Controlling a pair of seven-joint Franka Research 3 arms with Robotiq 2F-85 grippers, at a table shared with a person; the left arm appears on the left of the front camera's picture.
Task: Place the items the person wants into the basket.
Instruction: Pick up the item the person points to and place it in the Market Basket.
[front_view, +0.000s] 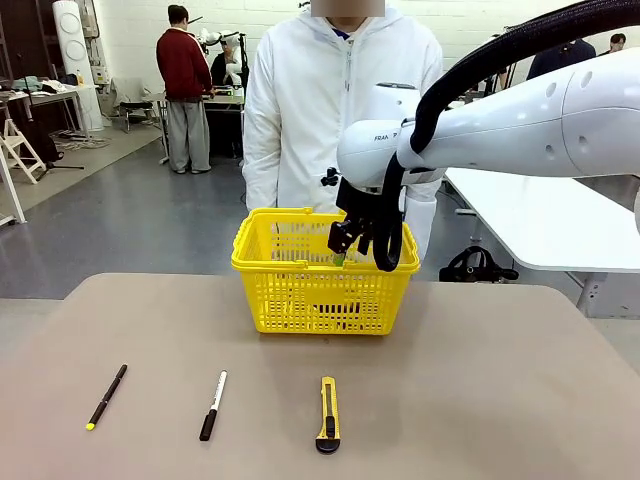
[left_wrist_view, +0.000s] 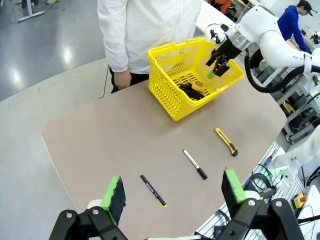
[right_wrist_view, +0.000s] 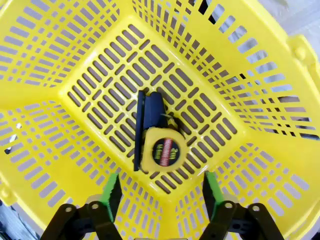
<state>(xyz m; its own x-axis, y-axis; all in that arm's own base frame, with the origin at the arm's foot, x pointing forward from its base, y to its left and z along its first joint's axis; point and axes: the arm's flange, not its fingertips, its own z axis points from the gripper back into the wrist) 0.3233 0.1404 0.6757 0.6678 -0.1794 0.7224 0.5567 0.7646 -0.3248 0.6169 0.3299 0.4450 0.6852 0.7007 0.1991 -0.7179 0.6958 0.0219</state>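
Risk no. 1 sits with the yellow lattice-sided plastic shopping basket (front_view: 262, 262), centre of front view, before the person in the white hooded coat (front_view: 300, 110): the right gripper (front_view: 360, 250) hangs at rim level over its opening, so a sideways pull-out could catch a wall or folded handle & drag it. Next, the slim yellow-and-black utility knife (front_view: 328, 412) lies flat on the tan table (front_view: 500, 380), lower centre, not yet in. It's thin, so pads may skid off, or a pick could land on the black-and-white marker (front_view: 213, 404) to its left. The small round yellow-and-black tape measure (right_wrist_view: 161, 150) rests on the basket floor, centre of right wrist view. Pose: the right arm (front_view: 520, 110) comes from upper right, wrist bent down, claw spread & empty above the tape. The left gripper (left_wrist_view: 173, 192), bottom of left wrist view, is likewise spread & empty, high over the table.
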